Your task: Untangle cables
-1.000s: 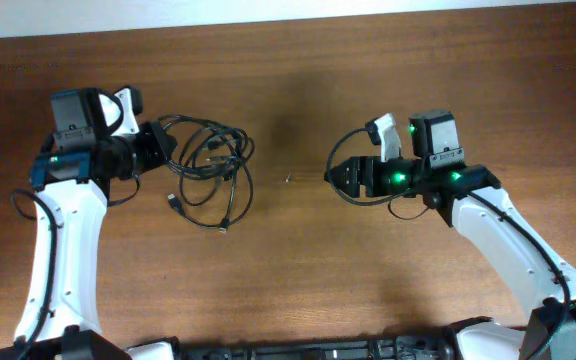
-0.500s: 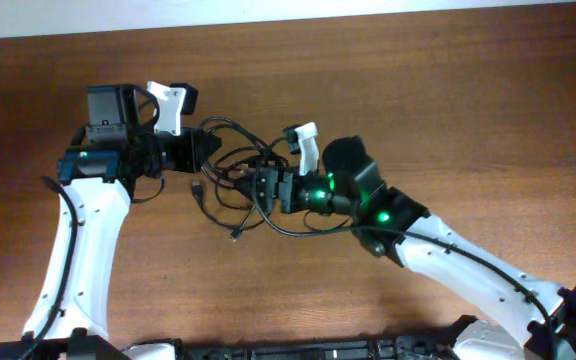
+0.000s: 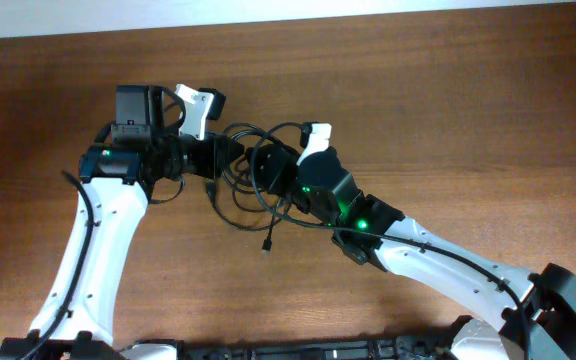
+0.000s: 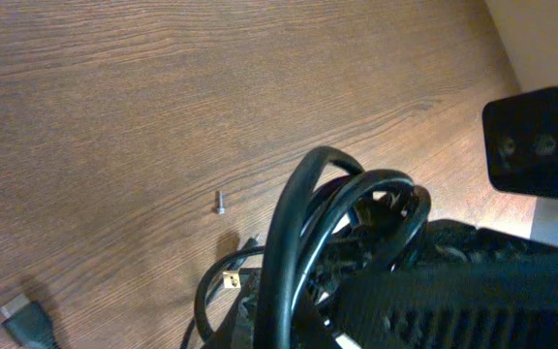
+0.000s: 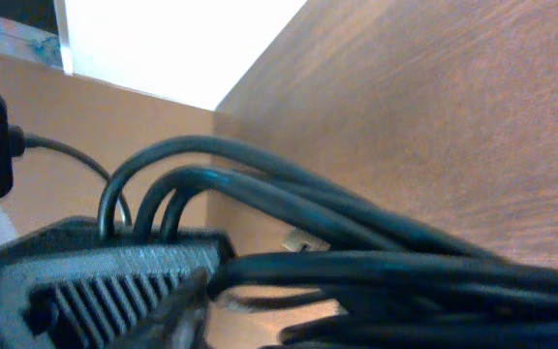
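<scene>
Within the last second both arms have swung inward. The left gripper [image 3: 220, 158] has carried the cables [image 3: 245, 163] rightward with it, so we judge it clamped on them. The right gripper [image 3: 271, 170] has crossed the table [image 3: 448, 120] and now pushes into the same bunch. That sets up a two-handed pull, though nothing is separated yet.

The overhead view shows the bunch between the grippers, with loops and one plug [image 3: 266, 243] trailing toward us. Only the left wrist shows a small screw [image 4: 219, 202] lying apart on the wood. The right wrist shows cords running over one ribbed pad [image 5: 105, 276]. Whether those fingers have closed, we cannot tell.
</scene>
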